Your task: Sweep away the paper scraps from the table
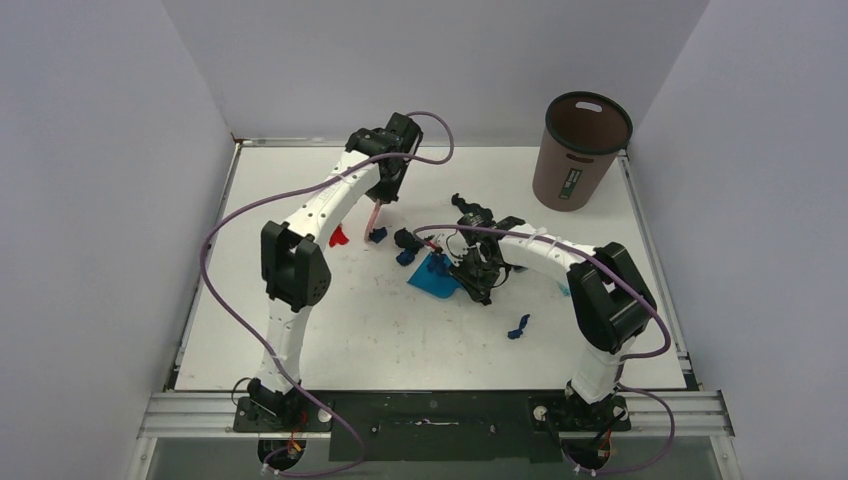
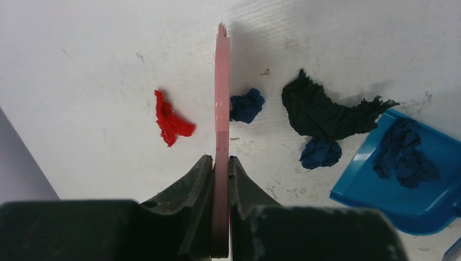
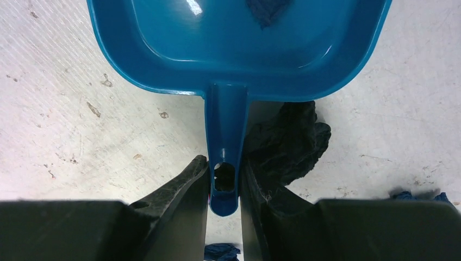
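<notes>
the left gripper (image 2: 220, 163) is clamped tight on the flat handle of the pink hand brush (image 2: 222, 81), which runs edge-on up the middle of the left wrist view; whether its bristle tip touches the table (image 1: 400, 340) i cannot tell. the right gripper (image 3: 224, 168) is closed narrowly on the handle of the blue dustpan (image 3: 228, 49), right at its hanging hole, with the pan at the centre of the top view. the paper scraps lie around mid-table. a red scrap (image 2: 171, 122) is near the brush's left side and a dark blue wad (image 2: 245, 106) just beside its right. a larger black scrap (image 2: 321, 111) and a second dark blue wad (image 2: 321, 152) lie further right, near the pan's lip, and one dark blue scrap (image 2: 405, 155) is already inside. a stray blue scrap (image 1: 518, 326) lies well apart, lower right of the pan in the top view, and black paper (image 3: 288, 141) sits beside the pan handle. these bits look feather-light, soft and crumpled. they will likely skid, roll or snag in the bristles rather than resist, so short low strokes toward the lip suit them better than pinching them.
</notes>
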`<state>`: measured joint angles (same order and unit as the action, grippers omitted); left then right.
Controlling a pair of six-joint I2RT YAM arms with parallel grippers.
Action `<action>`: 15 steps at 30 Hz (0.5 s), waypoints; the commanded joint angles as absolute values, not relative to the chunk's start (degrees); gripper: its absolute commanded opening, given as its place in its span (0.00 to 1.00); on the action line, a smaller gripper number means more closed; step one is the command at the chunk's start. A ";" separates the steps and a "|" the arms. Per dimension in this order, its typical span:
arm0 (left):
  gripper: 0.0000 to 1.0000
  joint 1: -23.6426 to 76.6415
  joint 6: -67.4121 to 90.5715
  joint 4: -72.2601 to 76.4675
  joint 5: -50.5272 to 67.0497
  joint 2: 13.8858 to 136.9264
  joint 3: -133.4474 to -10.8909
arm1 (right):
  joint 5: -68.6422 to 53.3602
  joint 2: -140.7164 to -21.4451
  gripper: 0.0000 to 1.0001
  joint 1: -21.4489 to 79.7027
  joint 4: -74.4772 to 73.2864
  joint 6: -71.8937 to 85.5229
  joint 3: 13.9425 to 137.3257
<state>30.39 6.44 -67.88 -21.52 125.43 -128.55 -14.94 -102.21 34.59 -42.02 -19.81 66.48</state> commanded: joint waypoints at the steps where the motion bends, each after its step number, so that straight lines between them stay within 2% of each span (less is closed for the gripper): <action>1: 0.00 30.71 8.34 -68.50 -12.66 123.68 -126.63 | -15.75 -102.40 0.14 34.59 -41.97 -19.14 69.20; 9: 0.00 32.52 12.10 -59.26 2.42 116.43 -114.72 | -16.31 -99.72 0.18 34.53 -41.29 -20.25 68.55; 15: 0.00 34.34 13.73 -55.80 8.45 113.32 -109.28 | -15.79 -100.76 0.18 34.23 -39.36 -20.64 68.09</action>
<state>32.93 11.22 -60.14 -0.45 116.60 -112.31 -15.81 -102.21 34.57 -41.89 -20.16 67.51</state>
